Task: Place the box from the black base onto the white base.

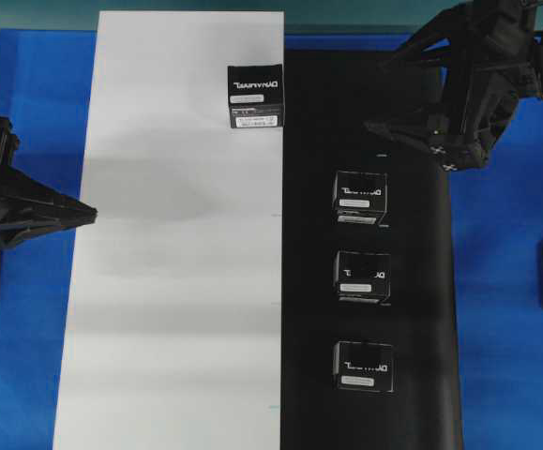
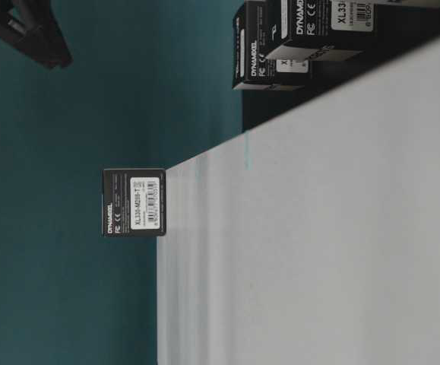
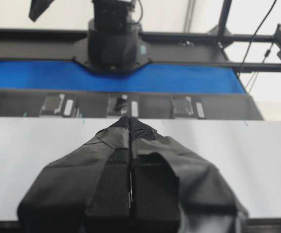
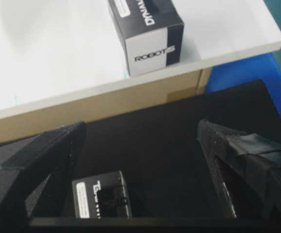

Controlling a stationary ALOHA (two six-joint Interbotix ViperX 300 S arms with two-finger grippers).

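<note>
From overhead, the box (image 1: 256, 96) stands on the white base (image 1: 173, 281) at its far right corner, just beside the seam with the black base (image 1: 369, 234), where three more boxes (image 1: 360, 197) sit in a row running toward the near edge. The table-level view, turned on its side, adds the barcode label on that box (image 2: 134, 202) and shows it upright at the sheet's end. The right wrist view alone reveals that the white base (image 4: 48, 58) is a raised board with a tan side face above the black base (image 4: 159, 145), and that the box (image 4: 147, 34) sits right at its edge. The right end effector (image 4: 142, 170) is spread fully wide and empty, hanging over the black base, touching nothing. The left end effector (image 3: 130, 145) is clenched, its fingers pressed together with nothing between them, held above the left part of the white base. Blue desk (image 1: 505, 281) shows around both sheets.
</note>
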